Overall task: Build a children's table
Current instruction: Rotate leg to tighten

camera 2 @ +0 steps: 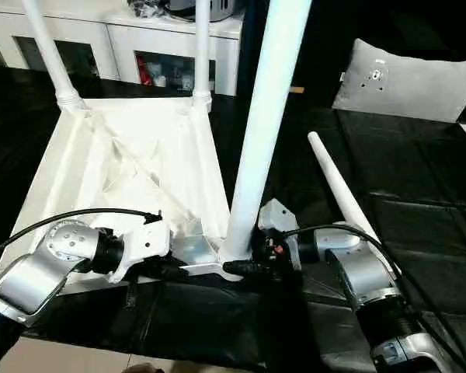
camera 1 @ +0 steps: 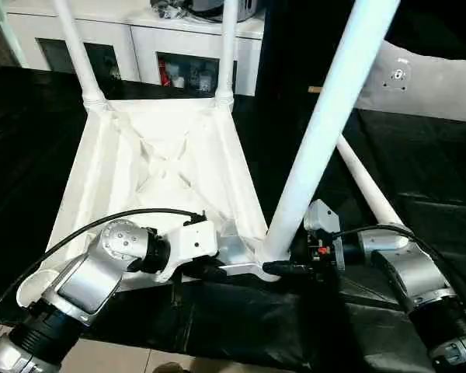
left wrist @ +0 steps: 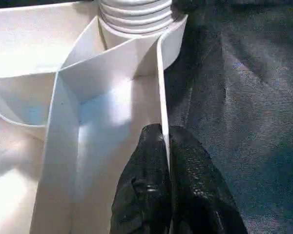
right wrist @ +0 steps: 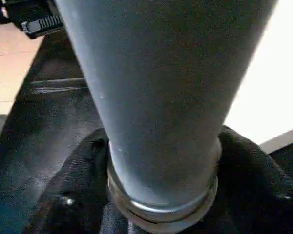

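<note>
The children's table top lies upside down on a black cloth, ribs facing up. Two legs stand in its far corner sockets. A third leg stands tilted in the near right corner socket. My right gripper is shut around that leg's base, with a black finger on each side of it. My left gripper is shut on the thin rim wall of the top beside that corner. A loose fourth leg lies on the cloth to the right.
A white cabinet with shelves stands behind the table top. A grey cushion rests at the back right. The black cloth covers the work surface, and its near edge drops to a light floor.
</note>
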You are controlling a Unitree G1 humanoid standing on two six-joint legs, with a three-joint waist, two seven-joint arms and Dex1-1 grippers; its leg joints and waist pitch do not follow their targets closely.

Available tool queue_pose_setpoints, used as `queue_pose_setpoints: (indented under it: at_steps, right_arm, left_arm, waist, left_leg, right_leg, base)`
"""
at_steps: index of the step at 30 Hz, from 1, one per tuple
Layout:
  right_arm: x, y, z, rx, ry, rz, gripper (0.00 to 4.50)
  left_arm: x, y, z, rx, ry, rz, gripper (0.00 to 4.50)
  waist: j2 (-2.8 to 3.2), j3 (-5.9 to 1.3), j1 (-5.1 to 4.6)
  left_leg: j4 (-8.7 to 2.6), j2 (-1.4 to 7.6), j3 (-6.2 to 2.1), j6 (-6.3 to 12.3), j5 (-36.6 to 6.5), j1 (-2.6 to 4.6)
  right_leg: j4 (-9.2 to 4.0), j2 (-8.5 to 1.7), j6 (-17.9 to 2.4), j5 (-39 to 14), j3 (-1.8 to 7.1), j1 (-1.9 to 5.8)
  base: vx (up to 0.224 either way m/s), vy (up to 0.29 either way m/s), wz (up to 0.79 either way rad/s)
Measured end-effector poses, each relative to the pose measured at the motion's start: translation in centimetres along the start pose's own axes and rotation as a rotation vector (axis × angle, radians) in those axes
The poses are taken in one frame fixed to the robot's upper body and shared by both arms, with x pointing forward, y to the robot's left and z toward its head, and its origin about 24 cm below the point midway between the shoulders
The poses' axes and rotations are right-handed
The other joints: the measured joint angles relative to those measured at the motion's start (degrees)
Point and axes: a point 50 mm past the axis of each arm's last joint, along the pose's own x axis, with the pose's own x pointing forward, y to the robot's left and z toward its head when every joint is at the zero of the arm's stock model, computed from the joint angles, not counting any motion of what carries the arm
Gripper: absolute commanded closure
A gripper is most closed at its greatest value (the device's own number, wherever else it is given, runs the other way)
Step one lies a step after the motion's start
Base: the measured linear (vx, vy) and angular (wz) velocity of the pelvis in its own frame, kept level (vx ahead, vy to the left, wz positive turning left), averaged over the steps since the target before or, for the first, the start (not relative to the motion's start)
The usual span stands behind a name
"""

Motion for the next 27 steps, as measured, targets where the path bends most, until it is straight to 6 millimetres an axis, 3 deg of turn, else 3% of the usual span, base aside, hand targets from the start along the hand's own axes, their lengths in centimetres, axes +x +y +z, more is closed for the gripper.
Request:
queue_pose_setpoints:
  at_steps: [9, 16, 20, 24, 27]
  right_arm:
    - [0.0, 0.3, -0.1, 0.008, -0.005, 0.025, 1.73]
    - [0.7, 1.2, -0.6, 0.154, -0.067, -0.078, 1.75]
    - [1.2, 0.6, -0.9, 0.255, -0.134, -0.293, 1.76]
    - [3.1, -0.4, -0.6, 0.381, -0.215, -0.590, 1.76]
    - [3.7, -0.9, -0.3, 0.406, -0.224, -0.702, 1.76]
  left_arm:
    - [-0.1, -0.1, -0.1, -0.006, -0.004, -0.015, 4.50]
    - [0.4, -0.4, -0.2, -0.138, -0.046, 0.052, 4.50]
    - [1.5, 0.1, 0.2, -0.265, -0.086, 0.187, 4.50]
    - [3.2, 0.7, 1.2, -0.394, -0.103, 0.350, 4.50]
    - [4.2, 0.8, 1.9, -0.425, -0.108, 0.414, 4.50]
  waist:
    - [-0.01, -0.01, 0.07]
    - [0.07, -0.09, -0.33]
    - [0.11, -0.11, -1.38]
    - [0.42, -0.23, -3.56]
    - [0.60, -0.34, -3.87]
  left_leg:
    - [0.02, 0.00, 0.00, 0.10, 0.06, 0.03]
    - [0.04, 0.00, 0.00, -0.03, 0.04, 0.21]
    - [0.12, 0.00, 0.04, -0.06, 0.14, 0.31]
    - [0.09, -0.03, 0.07, -0.11, 0.18, 0.28]
    - [0.03, -0.04, 0.07, -0.11, 0.18, 0.20]
  right_leg:
    - [0.04, 0.00, 0.00, 0.00, 0.01, 0.02]
    - [0.11, 0.00, -0.13, 0.09, 0.03, 0.12]
    - [0.13, 0.00, -0.17, 0.33, 0.11, 0.12]
    - [0.08, 0.00, 0.02, 0.32, 0.19, 0.01]
    - [0.08, 0.01, 0.03, 0.33, 0.19, 0.00]
  base:
    - [0.000, 0.000, 0.00]
    - [0.000, 0.000, 0.00]
    - [0.000, 0.000, 0.00]
    - [0.000, 0.000, 0.00]
    - [0.000, 0.000, 0.00]
